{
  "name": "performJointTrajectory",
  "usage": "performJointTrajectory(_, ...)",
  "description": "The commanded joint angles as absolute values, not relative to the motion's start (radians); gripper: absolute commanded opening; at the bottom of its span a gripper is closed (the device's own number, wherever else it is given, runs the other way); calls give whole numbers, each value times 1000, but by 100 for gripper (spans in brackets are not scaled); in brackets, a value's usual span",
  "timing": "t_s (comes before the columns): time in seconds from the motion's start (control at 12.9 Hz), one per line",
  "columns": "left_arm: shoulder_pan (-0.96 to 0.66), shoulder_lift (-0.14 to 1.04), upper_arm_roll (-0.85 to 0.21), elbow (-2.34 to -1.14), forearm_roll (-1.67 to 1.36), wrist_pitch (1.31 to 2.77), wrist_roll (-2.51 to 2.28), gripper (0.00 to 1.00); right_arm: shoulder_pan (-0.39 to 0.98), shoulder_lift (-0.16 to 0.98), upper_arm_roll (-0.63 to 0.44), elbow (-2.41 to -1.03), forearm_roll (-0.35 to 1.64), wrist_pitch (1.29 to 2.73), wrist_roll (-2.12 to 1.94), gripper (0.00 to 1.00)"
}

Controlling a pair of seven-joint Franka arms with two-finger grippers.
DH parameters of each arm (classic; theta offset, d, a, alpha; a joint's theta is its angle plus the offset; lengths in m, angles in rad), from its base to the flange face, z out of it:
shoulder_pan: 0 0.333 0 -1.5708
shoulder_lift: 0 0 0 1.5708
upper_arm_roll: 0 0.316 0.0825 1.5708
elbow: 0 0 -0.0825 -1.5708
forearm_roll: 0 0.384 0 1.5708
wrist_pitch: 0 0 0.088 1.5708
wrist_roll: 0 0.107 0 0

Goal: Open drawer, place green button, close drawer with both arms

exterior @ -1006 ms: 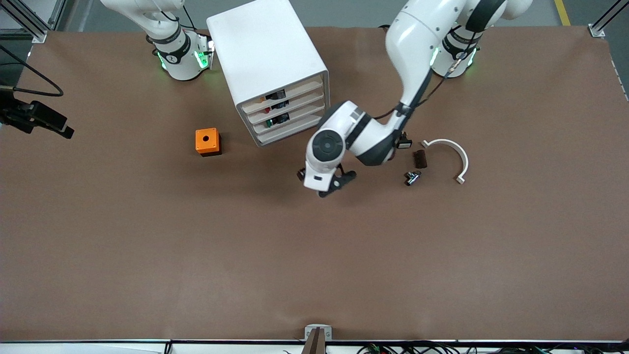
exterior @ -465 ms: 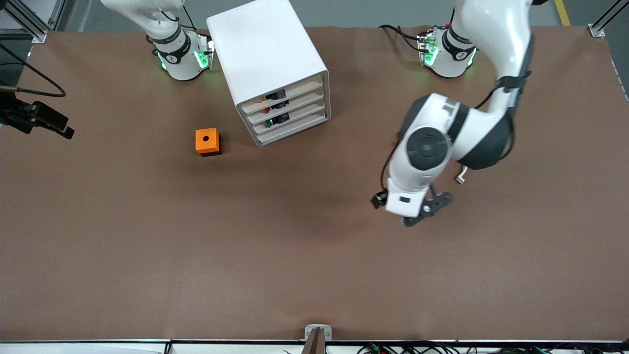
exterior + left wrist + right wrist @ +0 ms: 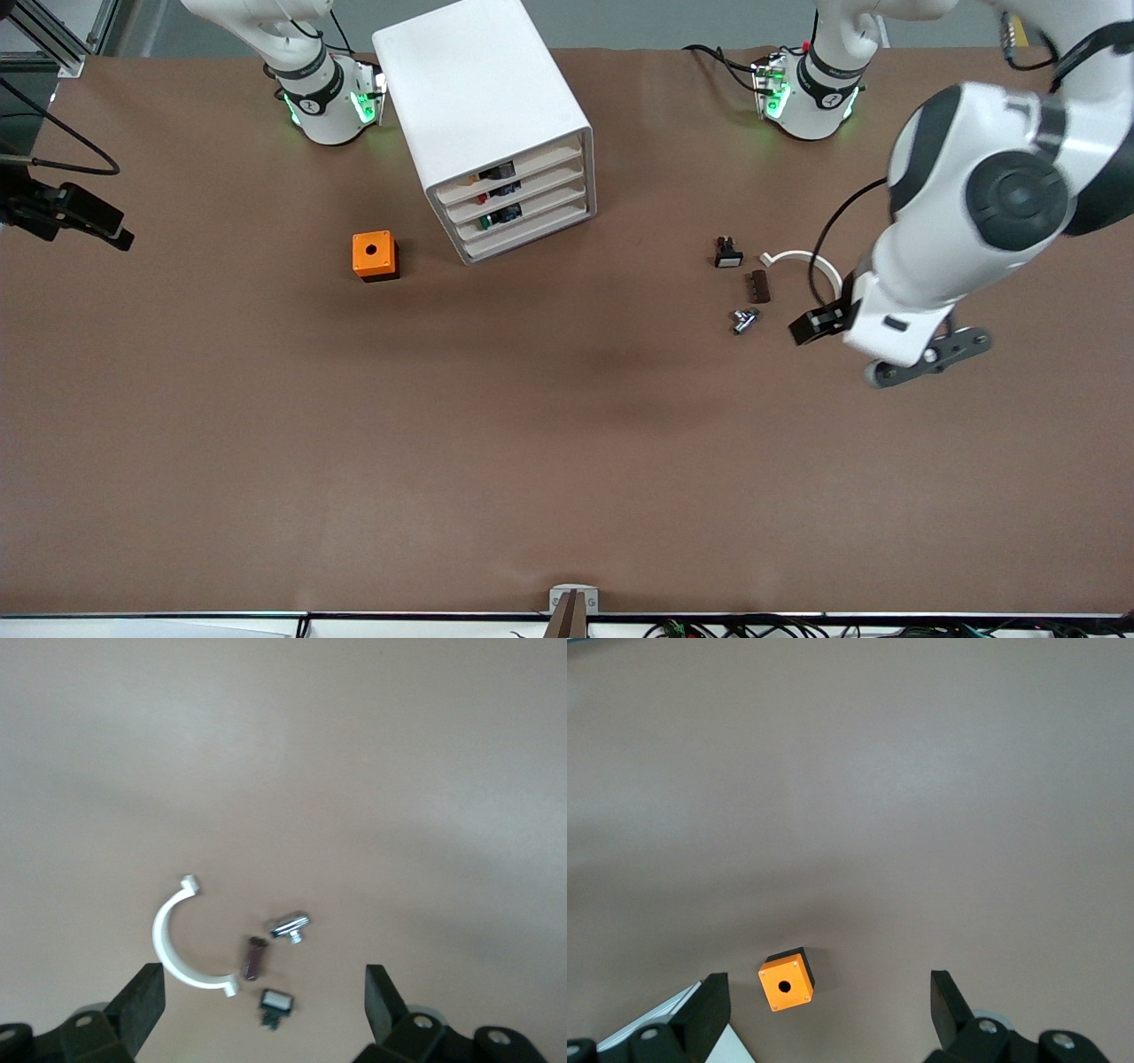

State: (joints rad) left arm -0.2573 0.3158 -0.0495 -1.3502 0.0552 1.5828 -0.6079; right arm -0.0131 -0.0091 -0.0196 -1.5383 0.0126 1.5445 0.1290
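Note:
The white cabinet [image 3: 483, 97] stands near the right arm's base with all of its drawers shut. The third drawer [image 3: 532, 215] shows a green-capped button [image 3: 486, 223] and a black part through its front. My left gripper [image 3: 263, 985] is open and empty, high over the small parts at the left arm's end of the table; its hand [image 3: 895, 332] shows in the front view. My right gripper [image 3: 826, 988] is open and empty, high over the orange box [image 3: 786, 983]; its fingers show at the left edge of the front view.
The orange box [image 3: 374, 255] sits beside the cabinet, toward the right arm's end. A white-capped black pushbutton [image 3: 727, 253], a brown piece [image 3: 757, 286], a metal piece [image 3: 744, 320] and a white half ring [image 3: 797, 256] lie together under the left hand.
The left arm has swung away from the cabinet front toward its own end of the table and risen. The drawers and small parts have not moved.

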Motion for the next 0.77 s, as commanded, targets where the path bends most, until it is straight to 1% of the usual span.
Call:
performJointTrajectory(0.0,-192,209,-63,-1388,61,1525,-488,100,-11,-23,-15,-1546,-23,1548,118,100)
performJointTrajectory(0.31,-112,118,-66,-1394,49,1457,-328,100,-11,-23,-15,-1546,-25,1548,118,100)
performJointTrajectory(0.39,-107,97,-64,-1414,48,1454,-305,100,-11,-23,-15,-1548,-25,1548,118,100)
performJointTrajectory(0.62,-52,-39,-64,-1584,9,1506,-255,100,-11,-23,-15,-1548,-26,1548,118,100)
performJointTrajectory(0.7,-43,-63,-67,-1609,9,1508,-236,100,-11,-23,-15,-1546,-26,1549,118,100)
